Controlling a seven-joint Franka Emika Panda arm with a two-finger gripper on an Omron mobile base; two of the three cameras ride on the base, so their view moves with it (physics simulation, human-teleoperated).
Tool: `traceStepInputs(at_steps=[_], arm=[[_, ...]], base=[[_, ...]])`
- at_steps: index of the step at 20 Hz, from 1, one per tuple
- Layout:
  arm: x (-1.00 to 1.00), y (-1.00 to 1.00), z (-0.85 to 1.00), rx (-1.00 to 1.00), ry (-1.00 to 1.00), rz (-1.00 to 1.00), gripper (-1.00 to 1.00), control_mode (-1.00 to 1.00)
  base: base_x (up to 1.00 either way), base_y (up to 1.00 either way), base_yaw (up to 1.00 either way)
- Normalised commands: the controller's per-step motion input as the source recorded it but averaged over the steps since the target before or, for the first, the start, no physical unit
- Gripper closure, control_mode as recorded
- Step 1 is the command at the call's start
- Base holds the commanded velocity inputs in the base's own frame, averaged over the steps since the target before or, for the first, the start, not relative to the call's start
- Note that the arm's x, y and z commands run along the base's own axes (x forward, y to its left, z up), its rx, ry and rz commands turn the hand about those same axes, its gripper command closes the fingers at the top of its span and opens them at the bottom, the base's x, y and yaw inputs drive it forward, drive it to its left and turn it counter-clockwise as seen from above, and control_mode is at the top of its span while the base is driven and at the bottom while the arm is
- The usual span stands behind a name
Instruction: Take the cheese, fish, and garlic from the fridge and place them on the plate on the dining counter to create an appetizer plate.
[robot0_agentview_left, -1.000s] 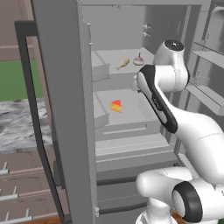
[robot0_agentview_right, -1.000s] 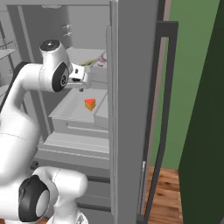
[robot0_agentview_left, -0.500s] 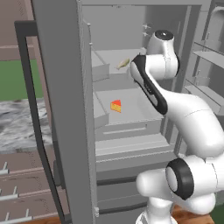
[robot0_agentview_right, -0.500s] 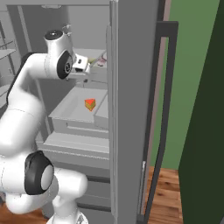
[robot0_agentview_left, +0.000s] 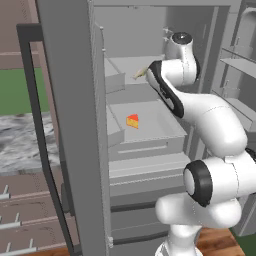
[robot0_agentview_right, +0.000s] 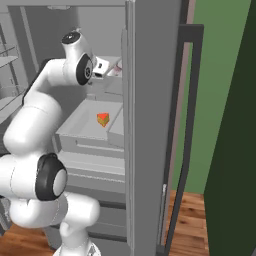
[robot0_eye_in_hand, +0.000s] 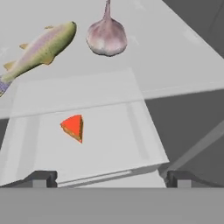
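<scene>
Arm: raised from the base and bent at the elbow, with the forearm reached into the open fridge (robot0_agentview_left: 150, 165); the wrist is held level with the upper shelf (robot0_eye_in_hand: 175, 65).
Gripper (robot0_eye_in_hand: 109, 177): pointed down and inward over the shelves; the two dark fingertips (robot0_eye_in_hand: 41, 178) are seen far apart at the bottom of the hand view. Jaws are spread wide, nothing is held between them, and nothing is touched.
Cheese (robot0_eye_in_hand: 73, 127): a red-orange wedge, laid on the lower tray (robot0_eye_in_hand: 144, 144), left of its middle in the hand view; it is also seen in the left base view (robot0_agentview_left: 132, 121) and the right base view (robot0_agentview_right: 103, 119).
Fish (robot0_eye_in_hand: 40, 50): laid on the upper shelf, slanted, just beside the garlic but apart from it.
Garlic (robot0_eye_in_hand: 106, 37): set on the same shelf, to the right of the fish in the hand view, with its tip pointed away from the camera.
Fridge door (robot0_agentview_left: 75, 125): swung open, with its dark bar handle (robot0_agentview_left: 37, 125) at the outer edge.
</scene>
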Motion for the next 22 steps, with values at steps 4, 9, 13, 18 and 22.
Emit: traceStepInputs(at_steps=[4,9,13,18,22], arm=[[0.53,-0.12,0.00,0.00,-0.13,-0.07,-1.00,-1.00],[0.51,-0.02,0.00,0.00,-0.08,-0.05,-1.00,-1.00],[0.43,0.00,0.00,0.00,0.00,-0.02,-1.00,-1.00],[0.50,-0.05,0.00,0.00,0.00,-0.01,-1.00,-1.00],[0.56,-0.16,0.00,0.00,0.00,0.00,-1.00,-1.00]], base=[[0.00,0.00,0.00],[0.00,0.00,0.00],[0.00,0.00,0.00],[0.00,0.00,0.00],[0.00,0.00,0.00]])
